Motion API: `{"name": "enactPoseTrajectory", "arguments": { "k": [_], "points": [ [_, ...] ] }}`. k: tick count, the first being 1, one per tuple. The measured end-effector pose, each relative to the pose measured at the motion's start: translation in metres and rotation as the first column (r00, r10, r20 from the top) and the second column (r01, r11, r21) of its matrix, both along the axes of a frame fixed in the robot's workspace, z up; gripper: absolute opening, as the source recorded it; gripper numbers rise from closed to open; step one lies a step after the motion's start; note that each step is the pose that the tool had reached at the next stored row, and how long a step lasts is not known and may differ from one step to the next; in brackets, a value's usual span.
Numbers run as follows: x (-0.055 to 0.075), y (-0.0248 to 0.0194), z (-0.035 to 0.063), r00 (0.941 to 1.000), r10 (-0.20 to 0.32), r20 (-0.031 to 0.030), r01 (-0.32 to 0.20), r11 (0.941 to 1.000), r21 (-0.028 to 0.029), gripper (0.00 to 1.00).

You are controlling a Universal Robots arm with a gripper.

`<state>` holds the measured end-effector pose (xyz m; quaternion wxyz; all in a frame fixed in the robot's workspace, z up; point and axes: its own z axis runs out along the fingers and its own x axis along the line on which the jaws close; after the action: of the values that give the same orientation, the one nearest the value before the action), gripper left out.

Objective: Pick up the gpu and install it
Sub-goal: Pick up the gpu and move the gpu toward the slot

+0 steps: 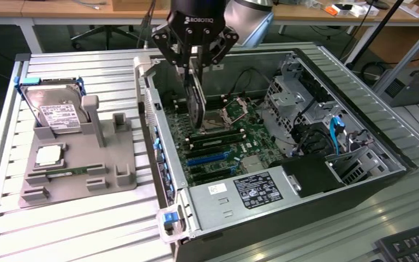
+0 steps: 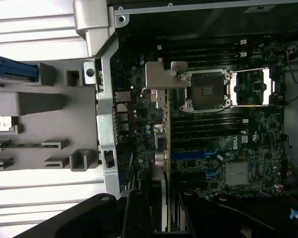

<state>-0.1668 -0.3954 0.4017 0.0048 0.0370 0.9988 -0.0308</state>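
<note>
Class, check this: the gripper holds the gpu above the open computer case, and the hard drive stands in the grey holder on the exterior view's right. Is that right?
One error. The hard drive stands in the grey holder on the exterior view's left. The gripper does hold the gpu above the open computer case.

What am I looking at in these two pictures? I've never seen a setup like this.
This is a robot arm with a gripper working over an open computer case on a metal table. The exterior view is taken from a camera off the arm; the wrist view looks down from the arm itself into the case. The gripper is shut on the gpu, a thin dark card held on edge above the motherboard. Beside the case, on the exterior view's left, a grey holder carries a hard drive, a processor and a RAM stick.
</note>
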Motion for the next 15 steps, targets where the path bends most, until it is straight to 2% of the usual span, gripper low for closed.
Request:
{"name": "enactPoseTrajectory", "arguments": {
  "k": [6, 9, 13, 15],
  "points": [
    [0.029, 0.0000, -0.0100, 1.0000, 0.000, -0.0002, 0.000, 1.0000, -0.0002, 0.27],
    [0.051, 0.0000, -0.0177, 1.0000, 0.000, -0.0003, 0.000, 1.0000, -0.0003, 0.27],
    [0.072, 0.0000, -0.0246, 1.0000, 0.000, -0.0003, 0.000, 1.0000, -0.0004, 0.27],
    [0.086, 0.0000, -0.0295, 1.0000, 0.000, -0.0005, 0.000, 1.0000, -0.0005, 0.27]
  ]
}}
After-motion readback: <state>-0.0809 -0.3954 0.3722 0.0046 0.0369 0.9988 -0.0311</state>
